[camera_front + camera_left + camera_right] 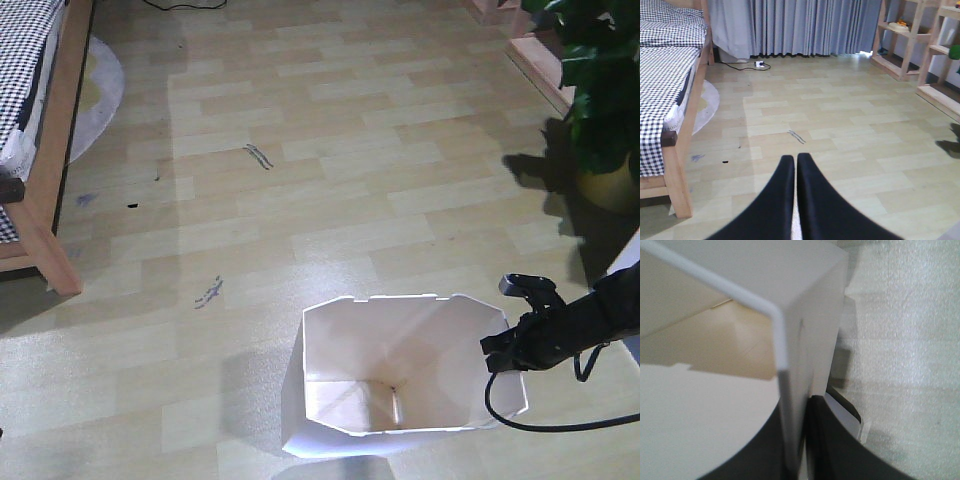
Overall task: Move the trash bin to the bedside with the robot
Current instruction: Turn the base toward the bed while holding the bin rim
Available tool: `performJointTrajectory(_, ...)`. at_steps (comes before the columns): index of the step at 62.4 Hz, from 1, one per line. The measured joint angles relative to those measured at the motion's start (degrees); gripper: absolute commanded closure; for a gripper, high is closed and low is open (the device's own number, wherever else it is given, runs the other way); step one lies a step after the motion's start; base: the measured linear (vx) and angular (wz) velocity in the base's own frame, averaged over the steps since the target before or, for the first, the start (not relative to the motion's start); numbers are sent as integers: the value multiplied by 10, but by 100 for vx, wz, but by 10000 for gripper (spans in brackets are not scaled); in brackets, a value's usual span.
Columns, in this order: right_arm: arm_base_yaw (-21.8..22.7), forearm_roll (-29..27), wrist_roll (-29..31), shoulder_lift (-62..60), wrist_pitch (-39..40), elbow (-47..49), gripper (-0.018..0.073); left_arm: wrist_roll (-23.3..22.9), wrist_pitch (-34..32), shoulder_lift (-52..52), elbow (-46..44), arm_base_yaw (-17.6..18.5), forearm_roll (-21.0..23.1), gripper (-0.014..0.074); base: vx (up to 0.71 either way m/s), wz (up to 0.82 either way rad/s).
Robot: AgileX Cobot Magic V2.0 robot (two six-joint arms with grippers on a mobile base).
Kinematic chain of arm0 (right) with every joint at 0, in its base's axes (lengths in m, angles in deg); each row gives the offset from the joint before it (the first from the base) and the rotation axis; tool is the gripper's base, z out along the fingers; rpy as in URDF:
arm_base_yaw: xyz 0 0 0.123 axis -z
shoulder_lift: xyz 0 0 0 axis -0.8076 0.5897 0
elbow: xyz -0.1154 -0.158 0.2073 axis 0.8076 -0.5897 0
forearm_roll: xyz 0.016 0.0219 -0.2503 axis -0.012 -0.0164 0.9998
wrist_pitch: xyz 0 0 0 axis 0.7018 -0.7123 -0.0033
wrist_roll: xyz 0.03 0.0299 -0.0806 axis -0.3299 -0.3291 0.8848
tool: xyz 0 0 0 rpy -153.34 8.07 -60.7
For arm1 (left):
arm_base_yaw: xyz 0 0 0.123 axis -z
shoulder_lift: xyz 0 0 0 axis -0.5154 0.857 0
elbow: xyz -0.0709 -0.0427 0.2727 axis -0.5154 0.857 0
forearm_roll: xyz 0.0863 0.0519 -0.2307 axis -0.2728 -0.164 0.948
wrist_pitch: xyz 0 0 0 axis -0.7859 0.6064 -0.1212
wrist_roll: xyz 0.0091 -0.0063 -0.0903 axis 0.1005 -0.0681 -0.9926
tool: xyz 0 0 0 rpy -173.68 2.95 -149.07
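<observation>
My right pincer clamps the bin by its right wall — one finger inside, one outside. Left pincer is clenched on nothing; the bed lies far left.

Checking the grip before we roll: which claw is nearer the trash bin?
Right. The right claw pinches the trash bin wall at its rim; the left claw is shut, seeing floor, bed, curtains and shelves.
</observation>
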Motion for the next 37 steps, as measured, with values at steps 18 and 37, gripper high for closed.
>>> performJointTrajectory(18,0,0,0,0,6,0,564,0,0,0,0,0,0,602,28,13)
performJointTrajectory(37,0,0,0,0,5,0,564,0,0,0,0,0,0,602,29,12)
